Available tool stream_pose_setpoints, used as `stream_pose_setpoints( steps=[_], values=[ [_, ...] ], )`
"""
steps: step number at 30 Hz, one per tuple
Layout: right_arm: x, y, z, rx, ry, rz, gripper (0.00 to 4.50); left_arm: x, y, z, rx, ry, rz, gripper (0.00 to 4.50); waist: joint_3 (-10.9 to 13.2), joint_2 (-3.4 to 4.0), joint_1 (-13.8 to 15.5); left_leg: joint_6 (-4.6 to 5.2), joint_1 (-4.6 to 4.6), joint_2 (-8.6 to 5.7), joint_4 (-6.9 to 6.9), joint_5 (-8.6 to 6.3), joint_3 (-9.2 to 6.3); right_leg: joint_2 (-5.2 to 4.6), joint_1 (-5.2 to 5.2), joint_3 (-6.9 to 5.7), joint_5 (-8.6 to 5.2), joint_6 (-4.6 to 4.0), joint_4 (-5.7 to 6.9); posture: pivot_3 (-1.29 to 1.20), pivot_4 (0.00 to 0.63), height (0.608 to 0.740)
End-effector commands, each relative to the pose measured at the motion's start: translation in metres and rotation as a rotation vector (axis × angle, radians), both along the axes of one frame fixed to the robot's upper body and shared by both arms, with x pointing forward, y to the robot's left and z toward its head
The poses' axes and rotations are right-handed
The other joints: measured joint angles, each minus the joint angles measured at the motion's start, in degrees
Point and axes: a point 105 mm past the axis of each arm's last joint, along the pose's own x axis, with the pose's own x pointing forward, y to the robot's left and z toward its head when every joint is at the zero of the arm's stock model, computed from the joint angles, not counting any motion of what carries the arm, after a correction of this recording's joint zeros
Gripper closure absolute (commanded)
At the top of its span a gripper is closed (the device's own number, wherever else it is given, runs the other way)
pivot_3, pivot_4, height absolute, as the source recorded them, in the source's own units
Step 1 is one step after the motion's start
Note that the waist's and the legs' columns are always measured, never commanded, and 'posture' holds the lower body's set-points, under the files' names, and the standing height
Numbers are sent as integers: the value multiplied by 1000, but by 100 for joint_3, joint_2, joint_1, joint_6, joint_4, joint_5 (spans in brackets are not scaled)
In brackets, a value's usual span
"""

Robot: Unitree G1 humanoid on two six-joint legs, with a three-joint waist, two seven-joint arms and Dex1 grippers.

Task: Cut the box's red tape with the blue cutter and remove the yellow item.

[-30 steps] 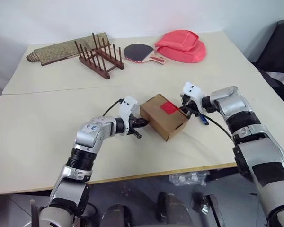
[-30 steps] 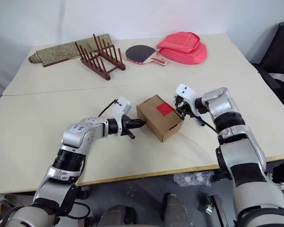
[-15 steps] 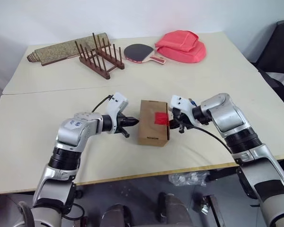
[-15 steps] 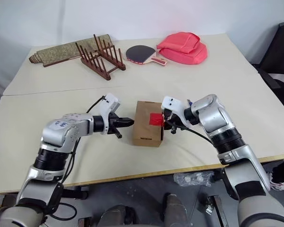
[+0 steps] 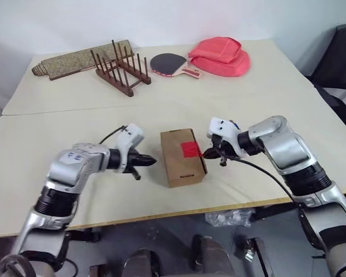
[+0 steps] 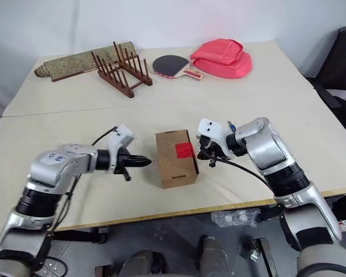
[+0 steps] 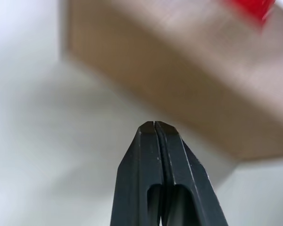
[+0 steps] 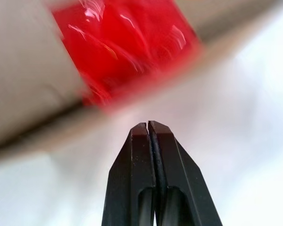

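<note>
On the table, one box

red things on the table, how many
3: the red tape on the box mid-table, the red bag at the far right edge, and the paddle with its red-trimmed handle beside the bag. More may be hidden inside the box.
</note>
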Motion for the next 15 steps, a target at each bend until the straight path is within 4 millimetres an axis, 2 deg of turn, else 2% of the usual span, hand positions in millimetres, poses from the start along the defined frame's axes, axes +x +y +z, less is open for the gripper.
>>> stream_pose_setpoints(
  steps=[1, 3, 5, 7, 8, 10, 13, 15],
  values=[
    [4, -17, 39, 41, -130, -75, 3884, 5, 34, 22, 8, -67, 25, 4500, 1, -2, 0, -1, -4, 0, 0, 0, 0, 0, -4, -1, -1, -1, 1, 0, 150, 740],
    [3, -21, 46, 55, -141, -106, 3253, 10, 41, 40, -3, -100, 24, 4500, 3, -5, 13, -3, -6, 1, -1, -1, 3, 0, -5, -3, -1, -2, -2, 0, 150, 740],
    [1, -19, 57, 88, -155, -130, 2539, 18, 40, 71, -57, -168, 10, 4500, 11, -20, 66, -3, -16, 1, 2, -1, 5, 0, -8, -7, -1, -2, -3, 0, 150, 740],
    [1, -15, 61, 121, -144, -155, 1742, 25, 27, 92, -110, -228, -26, 4500, 12, -26, 107, -1, -62, 1, 26, 1, 6, 0, -47, -5, -1, -1, 14, 0, 150, 740],
    [1, -11, 60, 136, -137, -161, 1604, 27, 14, 99, -137, -247, -65, 4500, 12, -26, 130, -1, -66, 0, 29, 1, 7, 0, -52, -4, 0, -1, 16, 0, 150, 740],
    [3, -4, 59, 162, -121, -170, 1090, 26, -14, 105, -177, -264, -150, 4500, 10, -29, 173, -1, -70, -2, 30, 1, 7, -1, -57, -4, 0, 0, 20, 0, 150, 740],
    [9, 5, 56, 200, -103, -195, 202, 20, -52, 98, -187, -251, -283, 4500, 10, -29, 139, 0, -73, -4, 29, 1, 6, -1, -57, -6, 1, 2, 20, 0, 150, 740],
    [16, 8, 55, 221, -101, -224, 50, 16, -65, 92, -190, -236, -333, 4500, 12, -31, 116, -1, -77, -4, 27, 1, 8, 1, -64, -8, 2, 3, 21, 0, 150, 740]
  ],
)
